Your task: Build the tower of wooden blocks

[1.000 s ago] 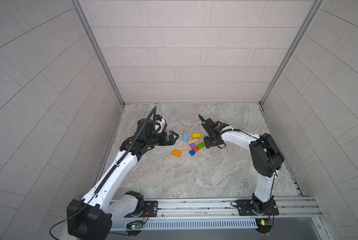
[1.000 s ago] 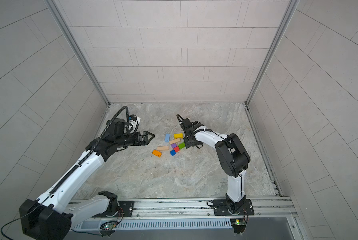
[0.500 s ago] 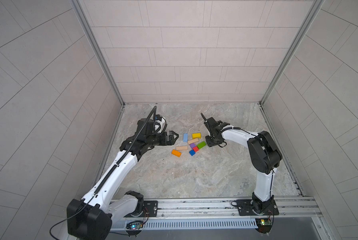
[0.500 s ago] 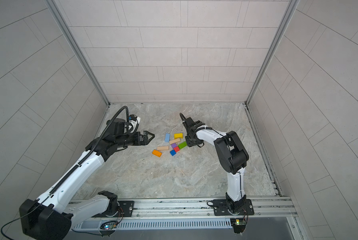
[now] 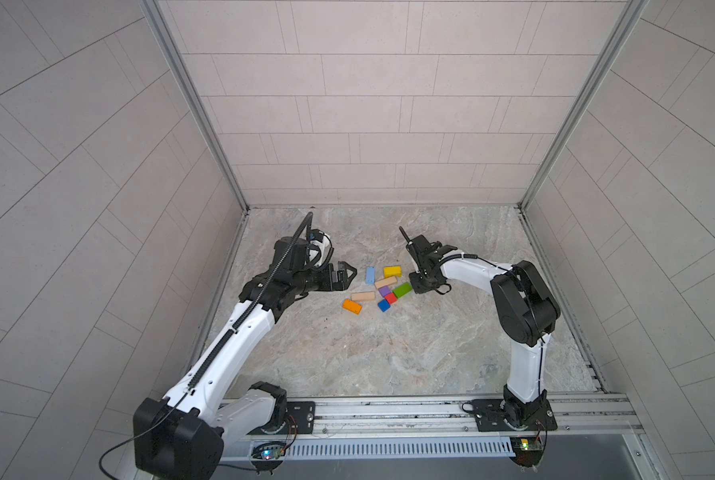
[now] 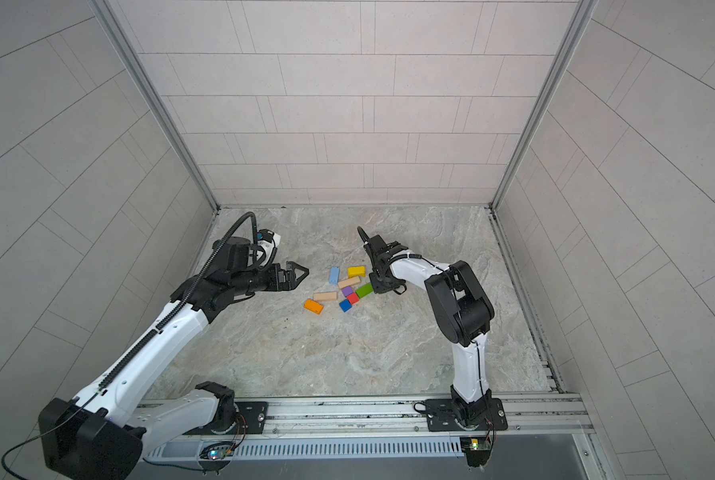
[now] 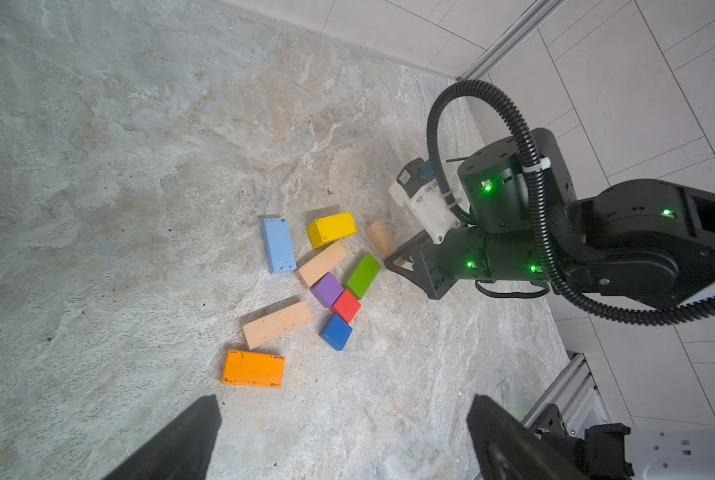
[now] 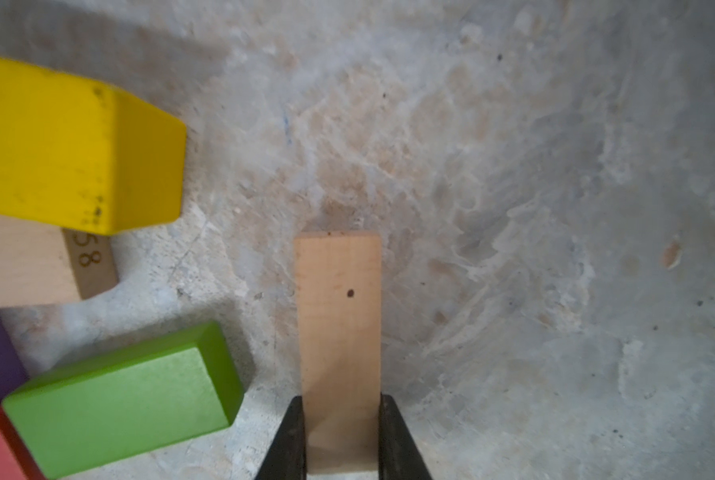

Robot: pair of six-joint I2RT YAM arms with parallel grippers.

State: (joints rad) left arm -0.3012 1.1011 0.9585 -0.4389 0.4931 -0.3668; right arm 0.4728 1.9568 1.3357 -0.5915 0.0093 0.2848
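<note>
Closed the right claw from spread to pinching one end of a tan oblong, still resting on the worktop just beside the green oblong. Kept the left claw spread and empty, short of the loose wood blocks. Secured, by judgement, a first base piece; started no tower yet.

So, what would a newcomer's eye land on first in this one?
The bright blocks lie scattered flat on the marble floor mid-cell, none stacked yet. At the cluster's right edge, the right gripper is shut on a tan block beside the green one. The left gripper hangs open to the cluster's left, touching nothing.
</note>
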